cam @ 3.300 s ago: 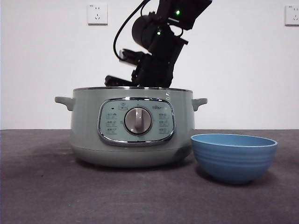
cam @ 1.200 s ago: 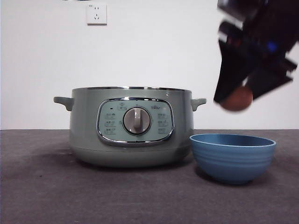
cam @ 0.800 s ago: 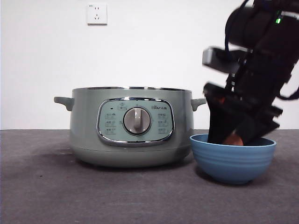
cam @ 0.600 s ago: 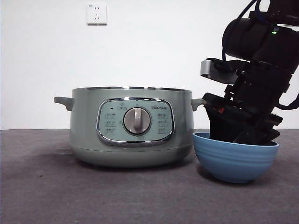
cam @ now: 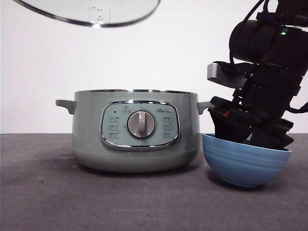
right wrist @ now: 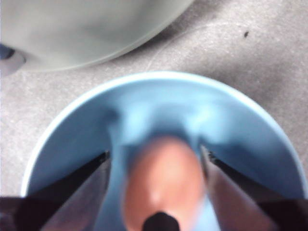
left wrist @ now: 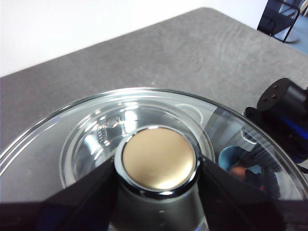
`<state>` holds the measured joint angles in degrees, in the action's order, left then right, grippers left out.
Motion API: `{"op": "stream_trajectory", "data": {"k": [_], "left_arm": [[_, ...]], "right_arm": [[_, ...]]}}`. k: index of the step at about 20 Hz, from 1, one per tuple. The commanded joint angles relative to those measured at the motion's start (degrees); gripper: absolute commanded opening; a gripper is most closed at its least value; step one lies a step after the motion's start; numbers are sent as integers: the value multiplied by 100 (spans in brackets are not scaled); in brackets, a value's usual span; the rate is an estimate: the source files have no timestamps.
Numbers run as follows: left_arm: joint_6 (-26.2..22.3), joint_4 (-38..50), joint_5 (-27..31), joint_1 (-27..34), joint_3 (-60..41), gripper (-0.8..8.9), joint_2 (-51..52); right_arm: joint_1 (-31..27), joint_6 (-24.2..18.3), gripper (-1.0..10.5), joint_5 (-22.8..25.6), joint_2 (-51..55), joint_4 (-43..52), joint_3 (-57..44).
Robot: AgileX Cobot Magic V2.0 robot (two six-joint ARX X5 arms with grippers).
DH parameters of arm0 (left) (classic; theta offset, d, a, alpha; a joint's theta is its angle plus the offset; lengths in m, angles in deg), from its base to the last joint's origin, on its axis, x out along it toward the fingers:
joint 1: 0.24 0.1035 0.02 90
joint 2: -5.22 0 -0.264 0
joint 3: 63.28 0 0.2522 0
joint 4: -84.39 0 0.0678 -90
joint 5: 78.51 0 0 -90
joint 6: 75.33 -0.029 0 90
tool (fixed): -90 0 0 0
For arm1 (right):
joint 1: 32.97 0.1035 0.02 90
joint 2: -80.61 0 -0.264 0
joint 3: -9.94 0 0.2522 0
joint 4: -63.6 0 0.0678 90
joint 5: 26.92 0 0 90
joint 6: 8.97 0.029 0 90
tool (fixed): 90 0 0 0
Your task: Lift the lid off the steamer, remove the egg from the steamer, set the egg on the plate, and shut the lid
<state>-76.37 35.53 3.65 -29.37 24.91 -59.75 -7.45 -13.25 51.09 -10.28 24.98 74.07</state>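
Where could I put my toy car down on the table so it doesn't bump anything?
Bare table lies left of the steamer and in front of it. It is crowded where the plate sits by the steamer, with the right gripper inside.

Looks like a lab/test room, not a home kitchen. Bare white wall (cam: 183, 57) w/ one wall socket (cam: 99, 13) seen thru glass, plain grey table (cam: 43, 192), no counters or cupboards. Black metal frame (left wrist: 284, 19) at room's edge in left wrist view. Only a steamer (cam: 134, 130) and plate (cam: 245, 166) set out as props.
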Motion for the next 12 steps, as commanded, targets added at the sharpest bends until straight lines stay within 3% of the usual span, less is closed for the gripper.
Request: {"op": "stream_trajectory", "data": {"k": [1,5,12], "left_arm": [[-72,509,-20,-20,103,-8,-125],[-74,785,-17,-20,103,-8,-455],[-77,1285,-17,-20,103,-8,-1134]], "right_arm": [[17,39,327,-11,-48,4,-37],[66,39,327,-9,481,4,48],[120,299,325,42,3053,-378,96]]}}
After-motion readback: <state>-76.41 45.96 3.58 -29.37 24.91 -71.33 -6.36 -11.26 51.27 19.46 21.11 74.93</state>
